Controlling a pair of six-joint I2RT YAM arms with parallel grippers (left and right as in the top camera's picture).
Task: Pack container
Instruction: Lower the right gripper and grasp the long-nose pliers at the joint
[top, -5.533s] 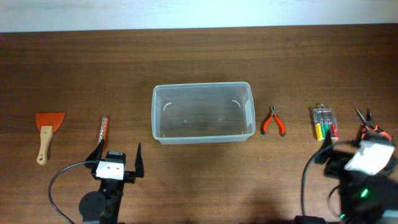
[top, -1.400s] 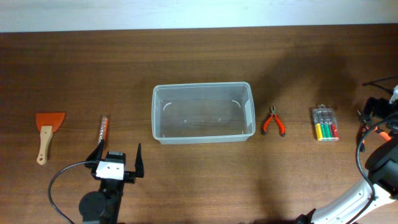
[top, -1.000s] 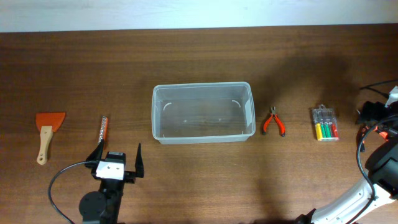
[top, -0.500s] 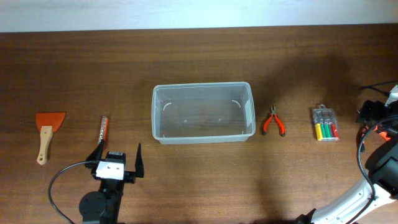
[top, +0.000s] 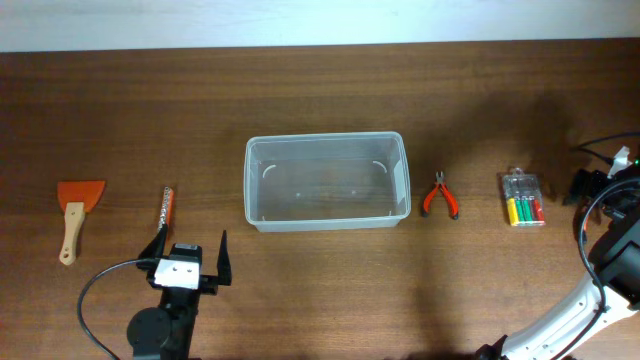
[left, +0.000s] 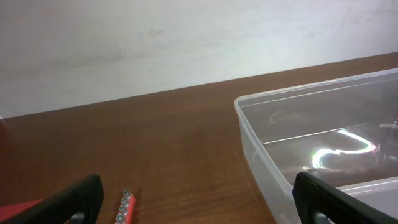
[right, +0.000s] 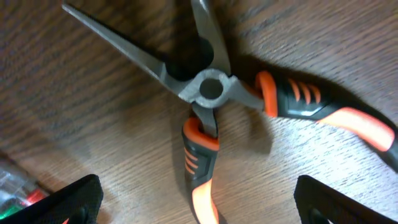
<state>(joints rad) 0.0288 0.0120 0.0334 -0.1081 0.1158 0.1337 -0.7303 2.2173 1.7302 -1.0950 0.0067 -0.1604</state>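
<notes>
The container (top: 327, 139) is a clear, empty plastic tub in the middle of the table; its near corner shows in the left wrist view (left: 267, 168). My left gripper (top: 188, 258) is open and empty, in front of the tub's left end, beside an orange bit holder (top: 166, 207). My right gripper (top: 592, 188) is open at the far right edge. In the right wrist view it (right: 199, 208) hangs over spread long-nose pliers (right: 211, 88) with orange and black handles. One handle lies between the fingers, untouched.
An orange scraper with a wooden handle (top: 75, 212) lies at the far left. Small orange pliers (top: 439, 195) lie right of the tub. A clear case of coloured bits (top: 523, 198) lies further right. The bit holder's tip shows in the left wrist view (left: 124, 208).
My right arm has swung from the front right to the far right edge, over the long-nose pliers, and shifted slightly in the last second. The left arm has not moved.
</notes>
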